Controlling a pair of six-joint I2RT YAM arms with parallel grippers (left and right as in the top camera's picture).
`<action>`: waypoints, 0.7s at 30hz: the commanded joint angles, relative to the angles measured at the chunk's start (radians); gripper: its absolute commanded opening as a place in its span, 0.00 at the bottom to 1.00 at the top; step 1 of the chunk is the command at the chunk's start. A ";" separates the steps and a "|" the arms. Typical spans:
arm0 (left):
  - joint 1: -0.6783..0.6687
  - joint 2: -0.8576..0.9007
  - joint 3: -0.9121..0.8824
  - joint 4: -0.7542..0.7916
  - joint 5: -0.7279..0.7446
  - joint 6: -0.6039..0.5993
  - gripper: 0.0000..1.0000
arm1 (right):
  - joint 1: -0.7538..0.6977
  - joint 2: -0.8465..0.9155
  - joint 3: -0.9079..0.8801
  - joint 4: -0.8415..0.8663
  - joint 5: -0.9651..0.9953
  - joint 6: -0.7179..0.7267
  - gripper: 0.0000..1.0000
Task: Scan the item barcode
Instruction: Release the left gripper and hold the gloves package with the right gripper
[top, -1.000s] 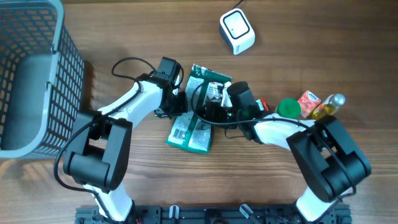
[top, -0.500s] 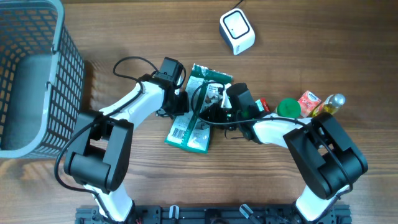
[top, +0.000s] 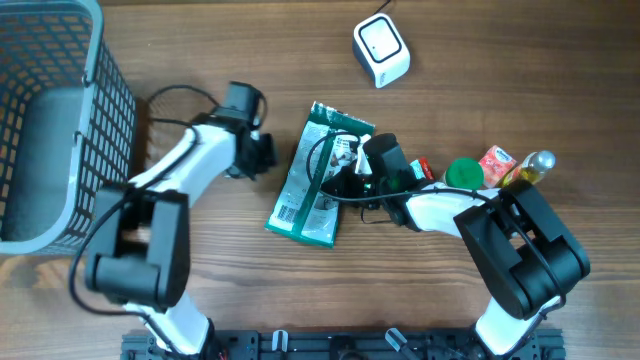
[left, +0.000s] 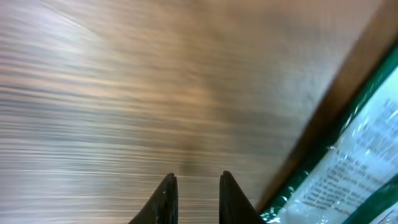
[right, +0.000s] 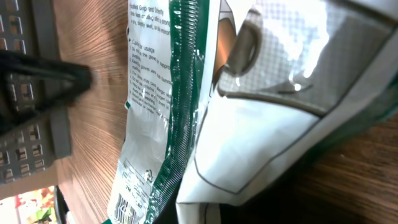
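Your right hand is clamped on the green packet lying mid-bench; your left hand, fingers nearly together, holds nothing; the thin film may slip when lifted toward the scanner.

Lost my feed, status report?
Right gripper shut on green packet. Left gripper empty, beside it. Barcode scanner not reached, path open.

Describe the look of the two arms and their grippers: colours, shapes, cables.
Both arms have white curved link shells joined by bulky black joint housings. Thin black cables loop loosely beside each forearm. The left gripper and right gripper are black blocks carrying black camera modules. In the left wrist view, the fingers are slim, dark, tapering blades. No markings are legible.
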 joint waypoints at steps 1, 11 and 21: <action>0.056 -0.058 0.016 0.002 -0.028 0.005 0.16 | 0.005 0.019 -0.008 0.014 0.009 -0.037 0.04; 0.099 -0.058 0.015 -0.013 -0.028 0.004 1.00 | 0.005 0.019 -0.008 0.013 0.009 -0.036 0.04; 0.099 -0.058 0.015 -0.013 -0.028 0.004 1.00 | 0.005 0.019 -0.008 0.020 0.009 -0.037 0.04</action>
